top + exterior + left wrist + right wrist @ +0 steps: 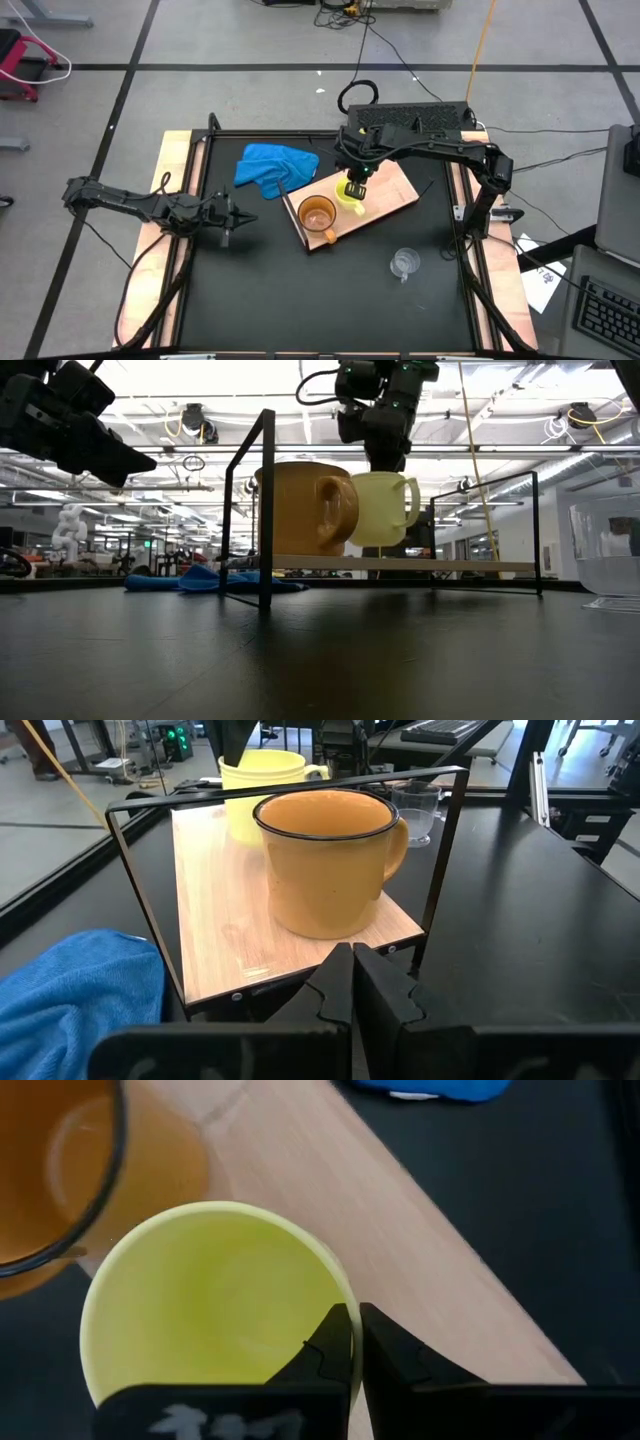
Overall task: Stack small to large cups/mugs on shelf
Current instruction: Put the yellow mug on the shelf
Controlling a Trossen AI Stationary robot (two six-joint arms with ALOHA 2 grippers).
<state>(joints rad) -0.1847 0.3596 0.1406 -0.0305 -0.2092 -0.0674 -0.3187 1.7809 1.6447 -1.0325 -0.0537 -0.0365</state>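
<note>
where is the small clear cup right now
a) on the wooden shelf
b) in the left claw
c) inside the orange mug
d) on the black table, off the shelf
d: the clear cup stands alone on the black table, apart from the shelf that holds both mugs.

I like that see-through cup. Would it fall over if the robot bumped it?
Probably. The clear cup looks thin and empty, so likely light and easy to slide or tip. It stands alone on the table, nothing steadying it. It might dent if squeezed.
</note>
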